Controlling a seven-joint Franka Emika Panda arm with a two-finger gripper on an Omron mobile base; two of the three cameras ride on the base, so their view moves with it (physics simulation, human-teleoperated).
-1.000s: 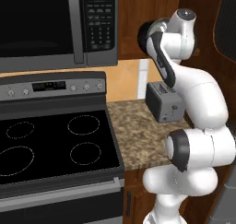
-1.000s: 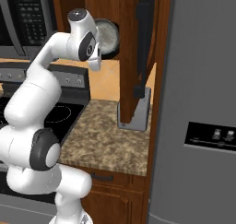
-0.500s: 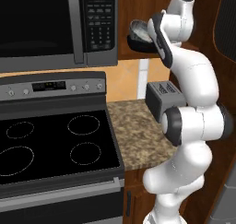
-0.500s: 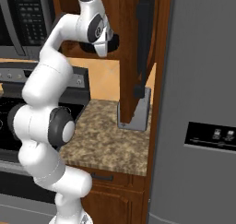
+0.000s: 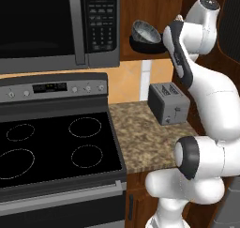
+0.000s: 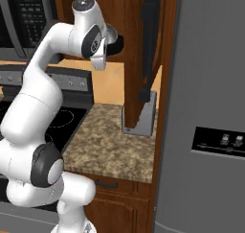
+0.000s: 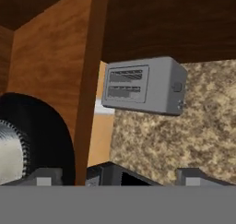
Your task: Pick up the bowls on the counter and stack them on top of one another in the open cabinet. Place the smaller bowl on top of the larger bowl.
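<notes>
Black and glossy, the larger bowl [image 5: 140, 45] sits on the cabinet [image 5: 154, 6] shelf at about one o'clock in the left base view, with the smaller bowl [image 5: 144, 31], pale and speckled inside, resting tilted in it. The gripper [image 5: 165, 37] is just beside them at three o'clock; whether it holds anything or is parted I cannot tell. Below, the toaster [image 5: 168, 102] stands on the granite counter [image 5: 150, 138], beside the stovetop [image 5: 51, 145].
</notes>
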